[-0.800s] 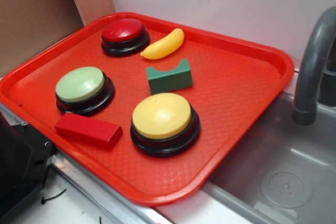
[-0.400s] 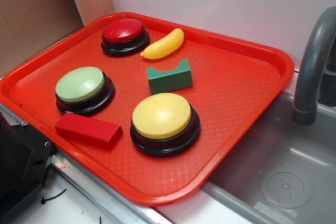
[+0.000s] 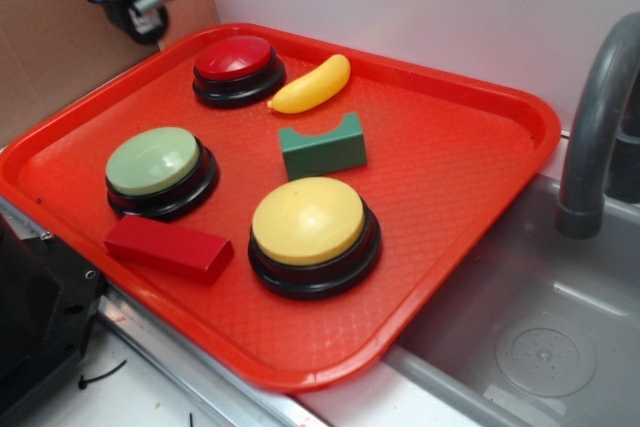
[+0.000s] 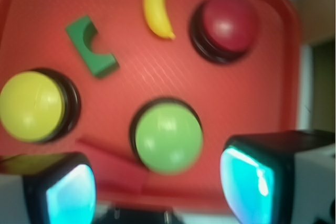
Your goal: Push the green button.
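**Three buttons on the tray, hand high above the green one**

Three domed buttons sat on the red tray [image 3: 470, 147] in the exterior view. The hand [image 3: 140, 19] hung at the upper left, over the tray's far corner, only partly in frame, so its opening could not be read there. The green button [image 3: 155, 162] lay below and nearer the camera than the hand, well apart from it. The red button [image 3: 236, 59] was just to the hand's right, and the yellow button [image 3: 308, 222], green block [image 3: 322, 145], banana [image 3: 312, 84] and red block [image 3: 168, 247] lay farther off.

In the wrist view the fingers [image 4: 257, 174] stood wide apart, holding nothing. The green button [image 4: 168, 137] showed between them, slightly ahead, which suggested the hand was being lined up above it for a downward press. Blur softened the whole picture.
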Robot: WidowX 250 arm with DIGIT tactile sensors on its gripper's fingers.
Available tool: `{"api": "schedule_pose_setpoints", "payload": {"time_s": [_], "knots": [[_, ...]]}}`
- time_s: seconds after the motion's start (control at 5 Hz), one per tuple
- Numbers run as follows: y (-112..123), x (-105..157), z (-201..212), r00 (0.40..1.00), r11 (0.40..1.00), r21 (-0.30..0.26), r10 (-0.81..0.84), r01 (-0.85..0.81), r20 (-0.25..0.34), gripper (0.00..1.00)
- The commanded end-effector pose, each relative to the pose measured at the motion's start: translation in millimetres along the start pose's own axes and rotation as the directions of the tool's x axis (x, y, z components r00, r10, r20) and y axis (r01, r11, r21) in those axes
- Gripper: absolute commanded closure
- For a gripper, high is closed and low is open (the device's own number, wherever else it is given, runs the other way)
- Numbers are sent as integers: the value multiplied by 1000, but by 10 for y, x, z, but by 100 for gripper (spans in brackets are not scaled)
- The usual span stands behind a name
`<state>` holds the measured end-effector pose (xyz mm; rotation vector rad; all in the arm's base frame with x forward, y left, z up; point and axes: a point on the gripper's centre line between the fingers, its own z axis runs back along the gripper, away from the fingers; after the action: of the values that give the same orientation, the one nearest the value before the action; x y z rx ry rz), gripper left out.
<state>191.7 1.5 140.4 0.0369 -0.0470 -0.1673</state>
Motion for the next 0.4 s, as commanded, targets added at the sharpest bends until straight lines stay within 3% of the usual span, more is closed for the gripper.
{"api": "schedule_pose_setpoints", "payload": {"time_s": [0.0,0.2], "knots": [[114,-57,-696,997,998,-3,-70,70,-38,0],[158,-161,-868,995,997,-1,-72,72,-69,0]]}}
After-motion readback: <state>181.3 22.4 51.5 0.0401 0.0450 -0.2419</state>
